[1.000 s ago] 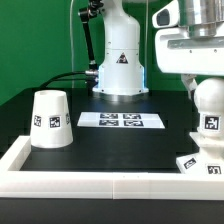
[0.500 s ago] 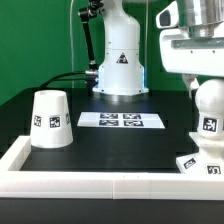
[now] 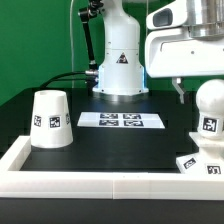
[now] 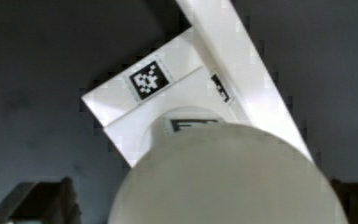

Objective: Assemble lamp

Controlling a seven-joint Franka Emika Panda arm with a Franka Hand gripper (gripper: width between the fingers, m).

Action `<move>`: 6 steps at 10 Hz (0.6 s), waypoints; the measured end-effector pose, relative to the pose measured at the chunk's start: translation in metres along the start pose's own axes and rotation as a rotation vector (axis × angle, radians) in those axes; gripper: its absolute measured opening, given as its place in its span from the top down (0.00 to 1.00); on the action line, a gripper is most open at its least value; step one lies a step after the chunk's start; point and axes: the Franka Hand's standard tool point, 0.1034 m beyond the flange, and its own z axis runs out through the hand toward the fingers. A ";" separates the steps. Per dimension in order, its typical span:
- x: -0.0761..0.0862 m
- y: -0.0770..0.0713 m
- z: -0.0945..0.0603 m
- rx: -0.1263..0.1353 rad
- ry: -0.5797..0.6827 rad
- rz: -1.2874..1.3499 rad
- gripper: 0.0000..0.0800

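The white ball-shaped bulb (image 3: 210,108) stands on the low white base block (image 3: 198,165) at the exterior view's right. My gripper (image 3: 198,88) hovers just above the bulb, with one finger (image 3: 178,90) showing beside it. In the wrist view the bulb (image 4: 211,170) fills the space between my two dark fingers (image 4: 43,200), with a gap on each side, so the gripper (image 4: 194,205) is open and holds nothing. The base (image 4: 167,90) with a tag lies beyond the bulb. The cone-shaped shade (image 3: 50,118) stands alone at the exterior view's left.
The marker board (image 3: 120,120) lies flat in the middle of the black table. A white raised rail (image 3: 100,185) borders the table's front and left side. The arm's white pedestal (image 3: 120,60) stands behind the marker board.
My gripper has turned in place above the bulb, so one finger now shows beside it. The bulb, base and shade have not moved.
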 end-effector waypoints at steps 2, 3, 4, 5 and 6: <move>0.000 0.000 0.000 0.000 0.000 -0.156 0.13; 0.000 0.001 0.000 -0.001 0.000 -0.235 0.13; 0.001 0.002 0.000 -0.018 0.005 -0.395 0.13; 0.002 0.001 -0.001 -0.021 0.009 -0.519 0.13; 0.001 -0.001 -0.001 -0.021 0.006 -0.596 0.13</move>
